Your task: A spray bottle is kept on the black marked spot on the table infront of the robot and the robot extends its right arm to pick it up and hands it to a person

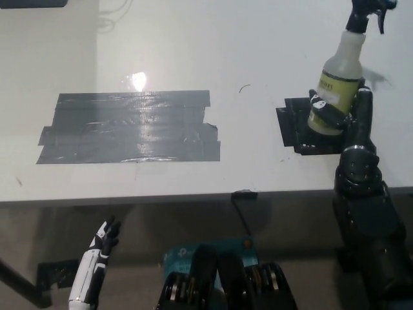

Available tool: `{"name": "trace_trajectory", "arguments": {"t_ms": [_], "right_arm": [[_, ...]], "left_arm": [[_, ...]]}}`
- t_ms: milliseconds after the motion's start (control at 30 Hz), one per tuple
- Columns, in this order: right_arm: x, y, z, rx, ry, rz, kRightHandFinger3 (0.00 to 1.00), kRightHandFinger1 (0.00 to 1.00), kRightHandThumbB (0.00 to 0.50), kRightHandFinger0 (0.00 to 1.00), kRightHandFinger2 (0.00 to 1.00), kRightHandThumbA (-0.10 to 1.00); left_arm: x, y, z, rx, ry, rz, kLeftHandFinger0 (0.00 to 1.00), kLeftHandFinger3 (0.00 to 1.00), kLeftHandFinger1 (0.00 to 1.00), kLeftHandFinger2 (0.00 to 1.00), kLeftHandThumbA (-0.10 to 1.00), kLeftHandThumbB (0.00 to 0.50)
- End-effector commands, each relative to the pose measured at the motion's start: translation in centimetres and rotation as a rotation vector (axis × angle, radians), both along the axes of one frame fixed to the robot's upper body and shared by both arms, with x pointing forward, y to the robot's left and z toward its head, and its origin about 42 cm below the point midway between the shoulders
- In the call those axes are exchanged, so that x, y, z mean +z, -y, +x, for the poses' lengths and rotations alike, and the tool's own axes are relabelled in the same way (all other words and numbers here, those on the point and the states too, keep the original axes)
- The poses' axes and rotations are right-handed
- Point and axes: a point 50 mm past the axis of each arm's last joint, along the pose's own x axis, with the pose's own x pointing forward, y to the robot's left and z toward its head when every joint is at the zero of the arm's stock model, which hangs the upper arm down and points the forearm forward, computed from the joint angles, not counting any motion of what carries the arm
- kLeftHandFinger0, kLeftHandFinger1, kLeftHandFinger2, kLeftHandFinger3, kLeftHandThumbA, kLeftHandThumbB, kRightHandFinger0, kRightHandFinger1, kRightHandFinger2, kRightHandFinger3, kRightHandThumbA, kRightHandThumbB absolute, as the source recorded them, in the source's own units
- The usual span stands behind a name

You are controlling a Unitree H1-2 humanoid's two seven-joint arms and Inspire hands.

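Black right hand (341,115) at the right of the frame, fingers wrapped around the lower body of a translucent white plastic spray bottle with a yellow-green label and black trigger head (342,77). Bottle upright, leaning slightly; its trigger head reaches the upper right corner and is partly cut off by the frame edge. Its base sits over the small black taped square (293,126) on the white bench (193,45); whether base and tape touch cannot be told. Right arm rises from the lower right corner. Large patch of grey tape strips (129,126) lies left of centre on the bench, with a glare spot just above. White left hand (103,242) hangs at the lower left, below the bench edge, fingers loosely apart, holding nothing.
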Motion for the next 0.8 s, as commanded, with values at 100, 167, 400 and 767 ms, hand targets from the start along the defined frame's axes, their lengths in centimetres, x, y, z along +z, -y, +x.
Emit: {"name": "trace_trajectory", "arguments": {"t_ms": [100,167,400,767], "right_arm": [[11.5,-5.4,-1.8,0.084,0.363,-0.068,0.91,0.46,0.168,0.02,0.89,-0.10],[12.4,-6.4,-2.2,0.108,0.379,-0.064,0.92,0.49,0.152,0.06,0.90,-0.10],[13.9,-11.2,-2.1,0.211,0.380,-0.072,0.91,0.50,0.153,0.04,0.95,-0.10],[10.6,-16.0,0.0,0.282,0.224,-0.094,0.92,0.42,0.147,0.00,0.88,-0.10]], "left_arm": [[1.9,-0.5,0.8,-0.014,0.072,0.023,1.00,1.00,1.00,1.00,1.00,0.500],[2.0,-0.5,0.9,-0.016,0.067,0.023,1.00,1.00,1.00,1.00,1.00,0.500],[2.1,-0.3,1.2,-0.033,0.069,0.033,1.00,1.00,1.00,1.00,1.00,0.500],[1.9,-0.4,1.0,-0.031,0.066,0.041,1.00,1.00,1.00,1.00,1.00,0.500]]}}
